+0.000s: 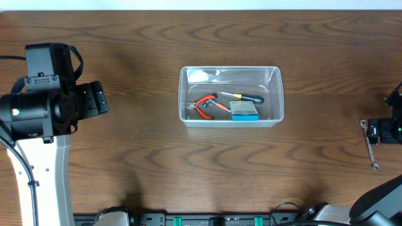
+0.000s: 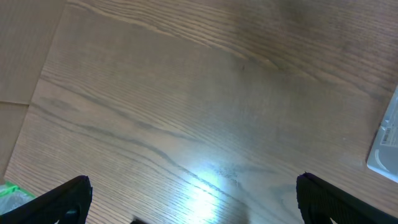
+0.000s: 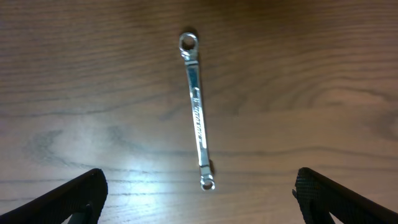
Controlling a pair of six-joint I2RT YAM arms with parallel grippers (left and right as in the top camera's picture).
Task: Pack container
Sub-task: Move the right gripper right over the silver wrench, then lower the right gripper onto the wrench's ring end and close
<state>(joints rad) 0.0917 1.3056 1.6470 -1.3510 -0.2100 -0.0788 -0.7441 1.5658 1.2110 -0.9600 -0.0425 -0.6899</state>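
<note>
The clear plastic container (image 1: 231,96) stands mid-table and holds red-handled pliers (image 1: 204,105), a yellow-and-black screwdriver (image 1: 242,96) and a small blue-and-white box (image 1: 244,111). Its corner shows at the right edge of the left wrist view (image 2: 387,143). A silver wrench (image 1: 369,143) lies on the table at the far right, and shows in the right wrist view (image 3: 197,109). My right gripper (image 3: 199,196) is open, hovering above the wrench's far end. My left gripper (image 2: 193,199) is open and empty over bare wood at the far left.
The left arm's body (image 1: 44,107) stands at the left edge of the table. The right arm's wrist (image 1: 386,130) is at the right edge. Dark fixtures (image 1: 213,220) line the front edge.
</note>
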